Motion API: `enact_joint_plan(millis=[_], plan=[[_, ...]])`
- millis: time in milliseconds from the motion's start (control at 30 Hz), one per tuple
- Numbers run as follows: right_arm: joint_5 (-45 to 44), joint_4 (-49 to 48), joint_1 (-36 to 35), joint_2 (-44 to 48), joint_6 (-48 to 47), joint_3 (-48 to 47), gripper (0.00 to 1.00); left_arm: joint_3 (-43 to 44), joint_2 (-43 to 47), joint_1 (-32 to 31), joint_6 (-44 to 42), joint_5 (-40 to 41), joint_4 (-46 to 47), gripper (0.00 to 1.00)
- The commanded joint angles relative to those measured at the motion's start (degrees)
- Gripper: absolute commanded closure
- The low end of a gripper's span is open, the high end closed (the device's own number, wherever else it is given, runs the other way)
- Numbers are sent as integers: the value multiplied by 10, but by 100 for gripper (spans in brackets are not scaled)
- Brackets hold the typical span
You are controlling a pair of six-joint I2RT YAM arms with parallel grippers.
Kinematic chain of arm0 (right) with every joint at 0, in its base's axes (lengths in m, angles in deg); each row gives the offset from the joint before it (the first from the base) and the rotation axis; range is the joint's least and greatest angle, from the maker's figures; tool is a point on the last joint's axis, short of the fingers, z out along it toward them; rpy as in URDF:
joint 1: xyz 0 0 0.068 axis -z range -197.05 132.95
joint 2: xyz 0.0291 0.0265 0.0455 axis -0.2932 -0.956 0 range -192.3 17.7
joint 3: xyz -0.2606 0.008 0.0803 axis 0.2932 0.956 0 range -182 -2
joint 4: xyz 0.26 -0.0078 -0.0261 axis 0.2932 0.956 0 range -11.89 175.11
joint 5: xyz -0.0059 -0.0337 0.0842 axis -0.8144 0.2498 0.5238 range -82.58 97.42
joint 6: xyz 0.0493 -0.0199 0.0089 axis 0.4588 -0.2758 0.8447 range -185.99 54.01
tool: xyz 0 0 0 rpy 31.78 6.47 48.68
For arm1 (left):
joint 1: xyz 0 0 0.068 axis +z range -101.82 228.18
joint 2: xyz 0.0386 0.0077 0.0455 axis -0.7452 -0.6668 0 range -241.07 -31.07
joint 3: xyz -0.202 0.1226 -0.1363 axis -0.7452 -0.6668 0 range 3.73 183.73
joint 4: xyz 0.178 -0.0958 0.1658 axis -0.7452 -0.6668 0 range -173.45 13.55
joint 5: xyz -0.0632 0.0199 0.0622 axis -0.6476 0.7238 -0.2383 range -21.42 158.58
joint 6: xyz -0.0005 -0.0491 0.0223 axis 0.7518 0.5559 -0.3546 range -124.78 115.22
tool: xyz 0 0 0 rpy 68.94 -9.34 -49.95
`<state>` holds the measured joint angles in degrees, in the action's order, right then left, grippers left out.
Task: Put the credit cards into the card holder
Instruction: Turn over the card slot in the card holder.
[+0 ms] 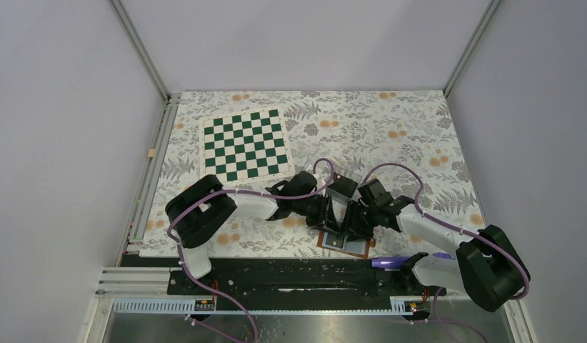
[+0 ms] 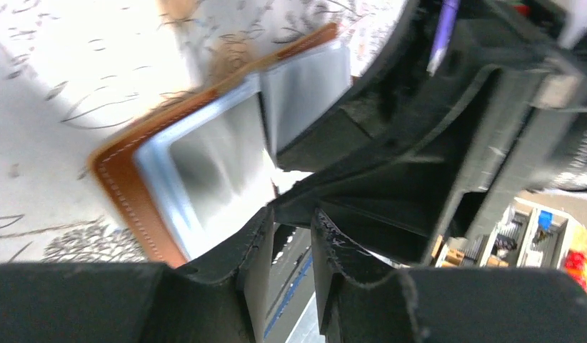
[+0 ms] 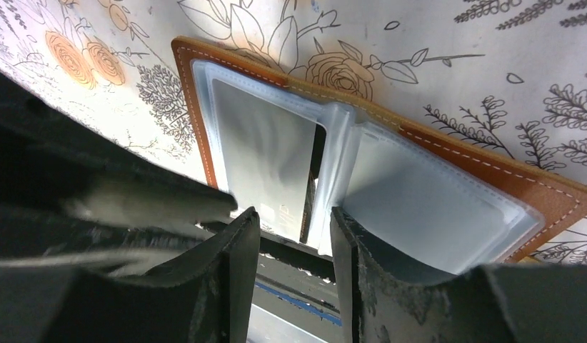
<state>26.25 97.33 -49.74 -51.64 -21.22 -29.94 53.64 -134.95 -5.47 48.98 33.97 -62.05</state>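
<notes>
Top external view: both arms are reaching in over the floral tablecloth point(image 1: 390, 128), left arm point(image 1: 226, 207) and right arm point(image 1: 448, 236) meeting nose to nose above the card holder point(image 1: 344, 243). The holder lies open near the front edge of the table, with the chessboard point(image 1: 244, 145) well apart at the back left. From up here the holder is just a sliver of brown and blue-grey under a black tangle, and neither set of fingers can be made out.

Right wrist view gives the best look. The card holder point(image 3: 490, 168) is spread flat, brown leather with pale stitching, its blue-grey sleeves fanned open. A credit card point(image 3: 315, 179) sits in the left sleeve, its black edge showing along the sleeve's inner side and its face greyed out behind the plastic. The right gripper point(image 3: 292, 213) hovers right at the holder's near edge, jaws parted and nothing between them. Part of the holder and the dark table rim show through the gap.

Left wrist view comes from the other side. It shows the same holder point(image 2: 119, 186), blurred and tilted in frame, one sleeve lying flat and another standing up against black hardware that fills the right half. The card does not read here at all. The left gripper point(image 2: 292, 218) is just beside the sleeve's edge, its jaws a narrow slot apart, and that slot looks empty. Whether either fingertip touches the plastic, I cannot tell.
</notes>
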Motion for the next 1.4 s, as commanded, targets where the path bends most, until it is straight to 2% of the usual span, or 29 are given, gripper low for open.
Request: enact_joint_plan(millis=[0, 133, 567, 700, 867, 1100, 1167, 1267, 1367], plan=[[-15, 19, -4, 18, -8, -12, 52, 27, 24, 4, -52, 59, -83, 73], [-16, 18, -4, 6, -12, -11, 57, 45, 11, 5, -76, 86, -136, 72], [-7, 10, -4, -48, -19, -18, 99, 79, -12, 5, -108, 179, -255, 66], [-5, 8, -4, -56, -20, -18, 100, 78, -13, 5, -109, 176, -247, 66], [-2, 7, -4, -64, -22, -19, 100, 61, -17, 3, -83, 93, -145, 67], [2, 2, -4, -67, -24, -23, 100, 70, 4, -8, -63, 22, -80, 80], [3, -1, -4, -64, -26, -25, 100, 76, -1, -9, -60, 9, -80, 85], [4, 1, -5, -51, -31, -33, 98, 80, -9, -11, -64, 18, -105, 98], [-1, 17, -4, -23, -32, -41, 93, 87, -2, -10, -88, 68, -180, 100]])
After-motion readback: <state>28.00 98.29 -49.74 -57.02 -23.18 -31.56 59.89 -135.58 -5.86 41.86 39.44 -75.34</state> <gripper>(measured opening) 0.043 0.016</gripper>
